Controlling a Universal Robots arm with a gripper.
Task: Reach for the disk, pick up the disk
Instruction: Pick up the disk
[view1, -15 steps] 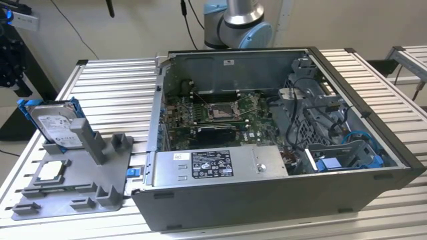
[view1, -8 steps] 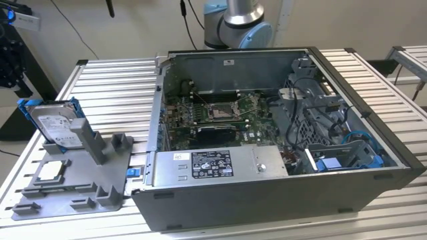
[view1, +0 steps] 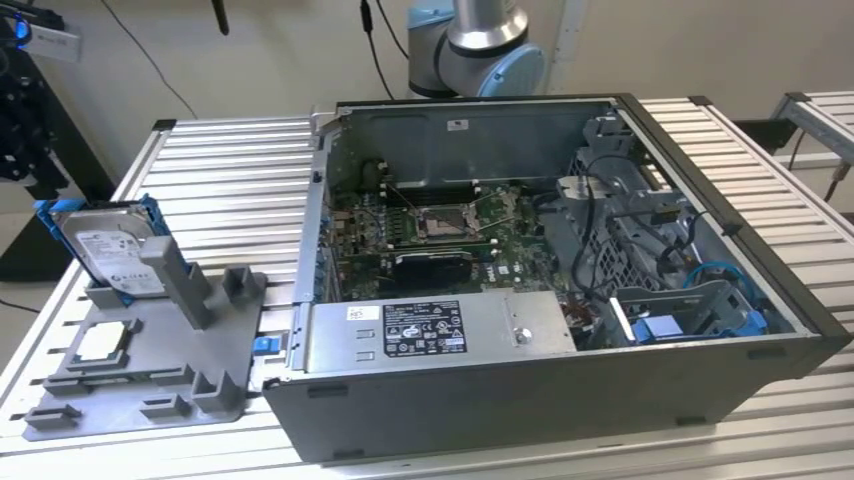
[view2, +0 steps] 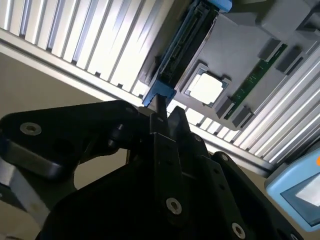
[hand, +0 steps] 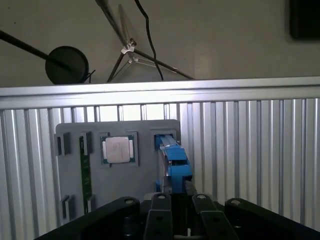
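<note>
On the gray holder (view1: 147, 375), disk (view1: 110, 250) upright on edge.

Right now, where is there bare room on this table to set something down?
Bare table slats lie behind the grey holder, between the disk and the computer case's far corner, and beyond the case on the exterior view's right. Crowded: the holder, bearing the disk and CPU chip, and the case's inside.

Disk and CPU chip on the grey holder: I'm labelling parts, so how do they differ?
The disk stands on edge in a slot, framed in blue; the chip lies flat in a recess. The disk is larger and oblong; the chip is small and square. Both are silver and sit on the holder.
</note>
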